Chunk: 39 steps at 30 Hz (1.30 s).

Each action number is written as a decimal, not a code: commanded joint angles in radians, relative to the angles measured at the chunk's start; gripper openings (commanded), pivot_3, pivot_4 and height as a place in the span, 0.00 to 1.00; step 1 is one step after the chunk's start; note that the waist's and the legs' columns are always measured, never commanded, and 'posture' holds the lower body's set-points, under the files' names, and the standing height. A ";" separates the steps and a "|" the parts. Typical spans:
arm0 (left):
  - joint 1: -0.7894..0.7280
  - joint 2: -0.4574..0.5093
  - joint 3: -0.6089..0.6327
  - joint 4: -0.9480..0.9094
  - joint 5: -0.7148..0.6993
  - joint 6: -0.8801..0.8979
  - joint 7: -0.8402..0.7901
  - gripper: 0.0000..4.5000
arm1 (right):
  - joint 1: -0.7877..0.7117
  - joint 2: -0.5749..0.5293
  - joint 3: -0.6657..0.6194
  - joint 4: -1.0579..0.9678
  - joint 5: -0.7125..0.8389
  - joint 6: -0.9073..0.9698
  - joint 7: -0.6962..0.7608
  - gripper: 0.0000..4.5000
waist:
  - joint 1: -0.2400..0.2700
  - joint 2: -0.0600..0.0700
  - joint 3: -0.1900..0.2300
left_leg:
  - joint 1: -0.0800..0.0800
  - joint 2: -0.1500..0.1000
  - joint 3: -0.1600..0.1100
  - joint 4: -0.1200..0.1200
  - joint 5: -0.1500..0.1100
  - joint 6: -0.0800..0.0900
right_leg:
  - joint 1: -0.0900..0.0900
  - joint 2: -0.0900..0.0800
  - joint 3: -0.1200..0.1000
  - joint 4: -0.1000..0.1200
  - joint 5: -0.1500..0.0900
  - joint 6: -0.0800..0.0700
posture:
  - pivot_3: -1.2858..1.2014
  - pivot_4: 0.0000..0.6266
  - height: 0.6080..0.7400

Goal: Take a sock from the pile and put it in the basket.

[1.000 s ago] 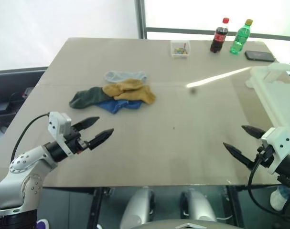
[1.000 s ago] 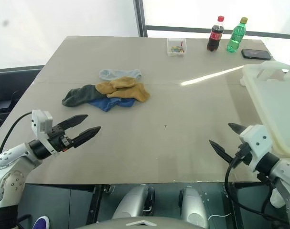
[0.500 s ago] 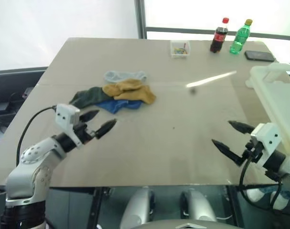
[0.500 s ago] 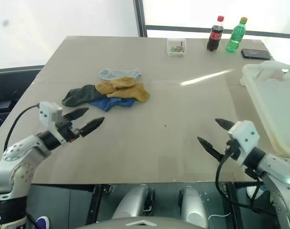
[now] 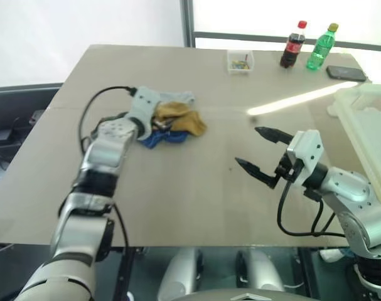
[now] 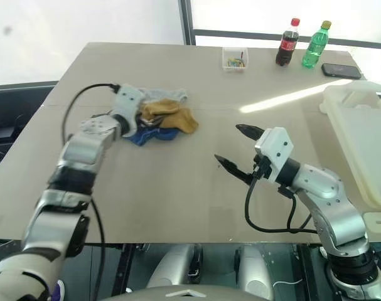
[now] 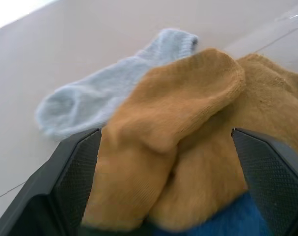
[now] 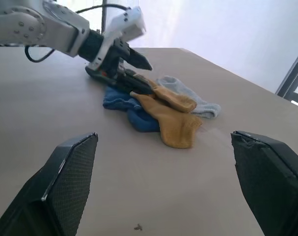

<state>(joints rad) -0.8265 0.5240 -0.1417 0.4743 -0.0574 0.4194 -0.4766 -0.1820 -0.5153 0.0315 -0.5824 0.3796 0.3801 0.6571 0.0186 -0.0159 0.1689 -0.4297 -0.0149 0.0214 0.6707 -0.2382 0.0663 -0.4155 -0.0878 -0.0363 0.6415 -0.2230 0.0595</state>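
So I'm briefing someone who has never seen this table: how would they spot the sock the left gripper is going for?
On the left half of the tan table lies a small pile of socks. The left gripper, jaws open, is at the pile's near-left edge. The target is the mustard-yellow sock on top, beside a light grey sock and over a blue sock.

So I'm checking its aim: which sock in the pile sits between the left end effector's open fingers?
The mustard-yellow sock: it lies between the left end effector fingers, with the light grey sock beyond and the blue sock underneath.
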 commanded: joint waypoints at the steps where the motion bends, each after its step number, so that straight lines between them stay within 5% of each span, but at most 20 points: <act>1: -0.065 -0.019 -0.021 0.112 0.064 -0.106 -0.004 1.00 | 0.017 -0.002 -0.015 -0.055 -0.011 -0.014 -0.027 0.99 | -0.004 -0.001 0.001 | -0.001 0.000 0.000 0.000 0.000 0.000 | -0.001 0.000 0.000 0.000 0.000 0.000 | 0.52 0.24 0.91; 7: -0.147 -0.064 -0.038 0.289 0.137 -0.206 0.026 1.00 | 0.049 -0.004 -0.034 -0.090 -0.026 -0.003 -0.066 0.99 | -0.006 -0.002 0.001 | -0.001 0.001 0.000 0.000 0.000 0.000 | -0.003 0.000 0.001 0.001 0.000 0.000 | 0.52 0.24 0.91; 10: -0.171 -0.091 -0.032 0.332 0.150 -0.229 0.026 0.84 | 0.052 -0.005 -0.034 -0.103 -0.026 0.004 -0.079 1.00 | -0.005 -0.002 0.001 | -0.001 0.000 0.000 0.001 -0.001 0.002 | -0.002 0.000 0.000 0.001 0.000 0.001 | 0.52 0.24 0.91; 18: -0.139 -0.094 0.003 0.278 0.142 -0.216 0.002 0.01 | 0.064 -0.023 -0.041 -0.123 -0.021 0.019 -0.092 1.00 | -0.006 -0.002 0.001 | -0.001 0.000 0.000 0.003 -0.001 0.001 | -0.002 0.000 0.000 0.003 0.001 0.002 | 0.52 0.24 0.91; 23: -0.091 -0.098 0.051 0.180 0.099 -0.152 -0.008 0.01 | 0.067 -0.033 -0.034 -0.119 -0.025 0.017 -0.083 1.00 | -0.006 -0.002 0.001 | -0.001 0.001 0.000 0.003 0.000 0.001 | -0.002 0.000 0.001 0.003 0.001 0.001 | 0.52 0.24 0.91; 29: -0.026 -0.088 0.064 0.016 0.091 -0.061 -0.017 0.45 | 0.052 -0.040 -0.024 -0.104 -0.025 0.016 -0.069 1.00 | -0.005 -0.002 0.001 | -0.001 0.001 0.000 0.004 0.000 0.001 | -0.002 0.000 0.001 0.004 0.001 0.001 | 0.52 0.24 0.91; 39: 0.025 -0.050 0.060 -0.080 0.157 -0.006 0.053 0.45 | 0.030 -0.051 -0.022 -0.083 -0.022 0.019 -0.047 1.00 | -0.005 -0.002 0.001 | -0.001 0.001 0.000 0.006 0.000 0.001 | -0.002 0.000 0.001 0.005 0.001 0.001 | 0.52 0.24 0.91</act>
<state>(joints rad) -0.8067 0.4639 -0.0882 0.4412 0.0827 0.4283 -0.4414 -0.1373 -0.5560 0.0232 -0.6483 0.3532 0.4086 0.6050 0.0138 -0.0180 0.1701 -0.4310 -0.0144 0.0210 0.6763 -0.2385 0.0670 -0.4171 -0.0876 -0.0352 0.6466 -0.2221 0.0609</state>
